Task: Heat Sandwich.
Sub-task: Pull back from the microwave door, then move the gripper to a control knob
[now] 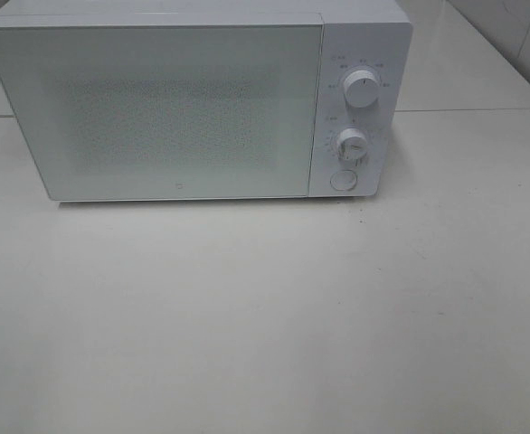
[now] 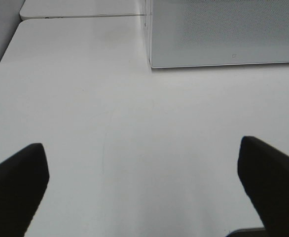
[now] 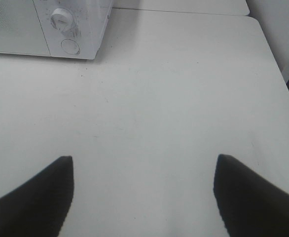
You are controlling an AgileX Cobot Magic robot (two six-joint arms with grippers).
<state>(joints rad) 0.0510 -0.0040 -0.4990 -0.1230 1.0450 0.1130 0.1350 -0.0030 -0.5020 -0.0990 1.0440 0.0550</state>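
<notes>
Your left gripper (image 2: 140,145) and right gripper (image 3: 144,159) hang spread wide, empty. No sandwich shows; the microwave (image 1: 156,108), upper frame, is shut. Press its round button (image 1: 343,179) off-centre and you could shove the oven.

No legible text was found. Markings around the microwave's (image 1: 184,108) upper dial (image 1: 363,90) and lower dial (image 1: 351,145), and its small door logo (image 1: 178,190), were too small to read.

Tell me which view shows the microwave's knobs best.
Exterior high: the upper knob, lower knob and round button all face the camera. Right wrist catches only the lower knob and button; left wrist shows just the door.
</notes>
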